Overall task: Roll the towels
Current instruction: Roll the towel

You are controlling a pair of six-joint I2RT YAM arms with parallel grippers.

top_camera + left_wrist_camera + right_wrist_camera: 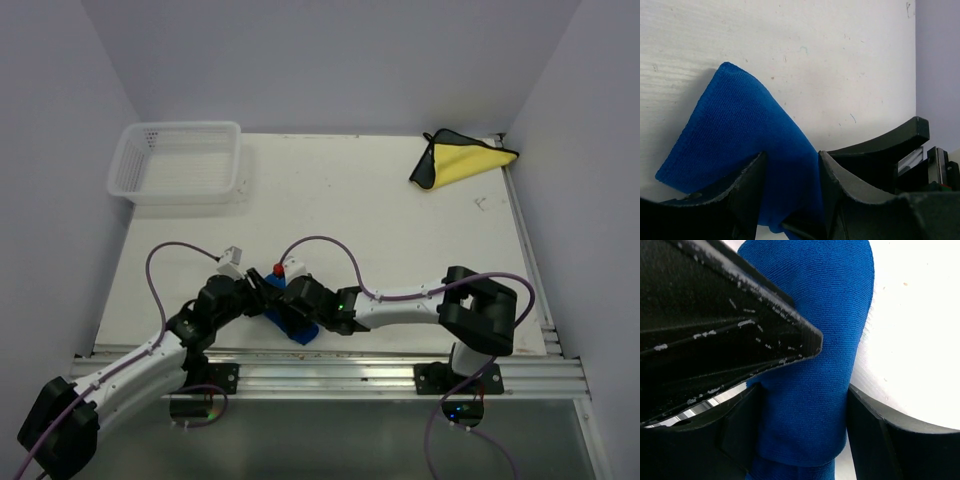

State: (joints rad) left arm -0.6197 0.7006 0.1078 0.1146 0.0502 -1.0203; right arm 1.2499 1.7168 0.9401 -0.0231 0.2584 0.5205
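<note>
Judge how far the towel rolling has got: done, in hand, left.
Done: no finished roll shows. In hand: the blue towel, which looks folded or part-rolled, has the right gripper closing on it and the left gripper part open over it. Left: finishing that roll, then the yellow towel, lying loosely folded in the far right corner, untouched.

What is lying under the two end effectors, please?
The blue towel, bunched on the table, with the right end effector closing on it and the left end effector part open over it. From above, the arms hide most of it.
</note>
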